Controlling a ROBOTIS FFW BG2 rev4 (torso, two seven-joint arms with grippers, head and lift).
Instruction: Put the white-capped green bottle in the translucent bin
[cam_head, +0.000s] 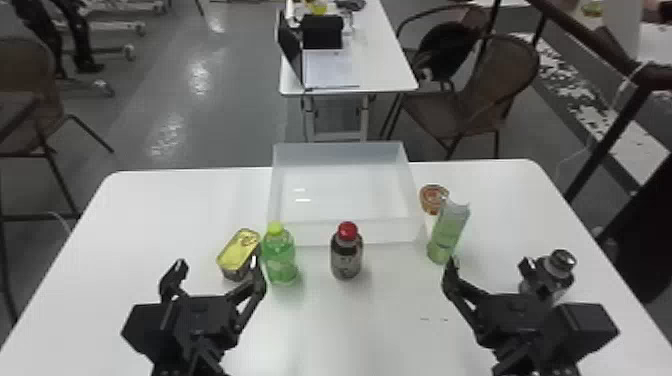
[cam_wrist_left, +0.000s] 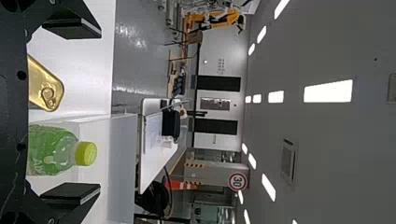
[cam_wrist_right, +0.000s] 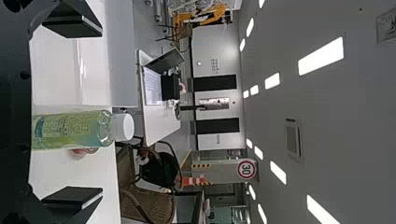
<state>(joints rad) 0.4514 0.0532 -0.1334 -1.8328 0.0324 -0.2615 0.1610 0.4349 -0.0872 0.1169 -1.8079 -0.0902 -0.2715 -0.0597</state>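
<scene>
One table (cam_head: 125, 225), one bin (cam_head: 310, 234) on it, and we've two grippers up: left gripper (cam_head: 218, 267) wide open, empty; right gripper (cam_head: 487, 266) wide open, empty too! Four bottles, we count: our white-capped green bottle (cam_head: 444, 240), on the table near the bin's right side, plus silver-topped bottle (cam_head: 561, 262), yellow-capped bottle (cam_head: 281, 260), red-capped bottle (cam_head: 346, 257). Two tins: oblong tin (cam_head: 237, 254), round tin (cam_head: 433, 196).

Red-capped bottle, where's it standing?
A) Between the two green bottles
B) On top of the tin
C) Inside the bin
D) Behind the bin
A: the red-capped bottle has the yellow-capped bottle on one side and the white-capped bottle on the other.
</scene>
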